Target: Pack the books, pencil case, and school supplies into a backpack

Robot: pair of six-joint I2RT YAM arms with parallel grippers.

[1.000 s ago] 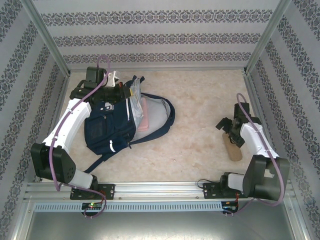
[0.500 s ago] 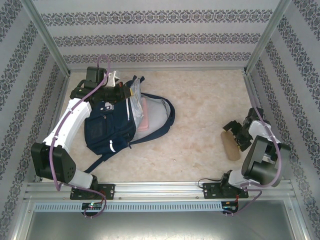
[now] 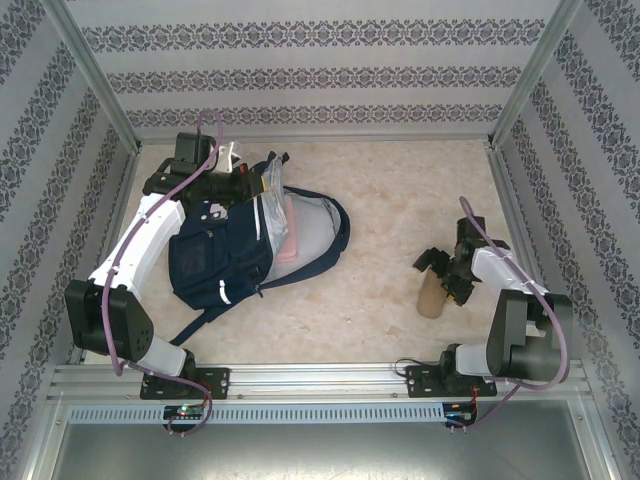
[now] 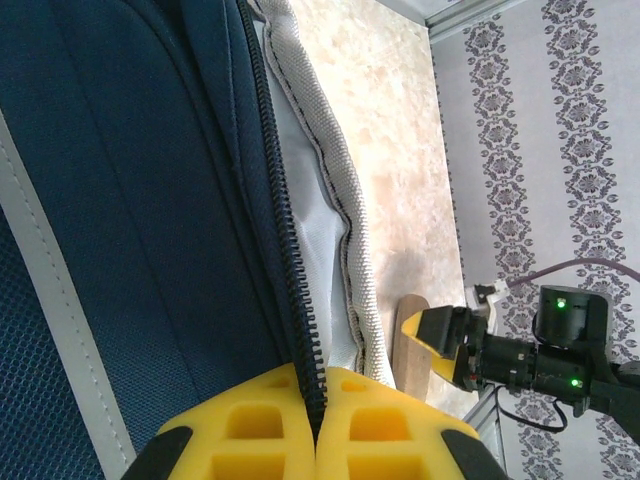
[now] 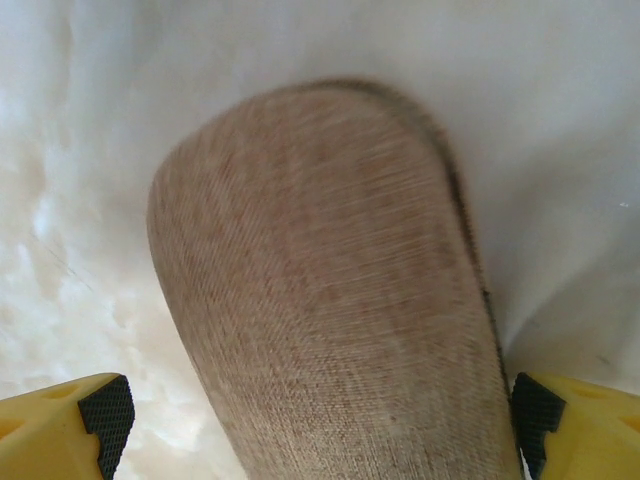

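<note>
Backpack, large, navy fabric with thin white stripes point(image 3: 215, 255): lies flat on the left half of the cream marbled worktop point(image 3: 380, 190), its top towards the far-left corner, main compartment gaping towards the right and showing pale grey lining

Case, pink, oblong point(image 3: 287, 238): lies inside the open compartment, against the lining

Left gripper point(image 4: 317, 430): closed, its yellow fingers pinching the backpack's black zipper edge at the top end of the bag; seen from above at the far-left corner point(image 3: 232, 190)

Pouch, tan woven fabric, oblong with rounded end point(image 5: 320, 300): flat on the worktop near the right edge, well apart from the backpack point(image 3: 432, 295)

Right gripper point(image 5: 315, 415): jaws spread wide, one black pad on each side of the tan pouch, not clamped on it; seen from above just over the pouch's far end point(image 3: 438, 272)
</note>
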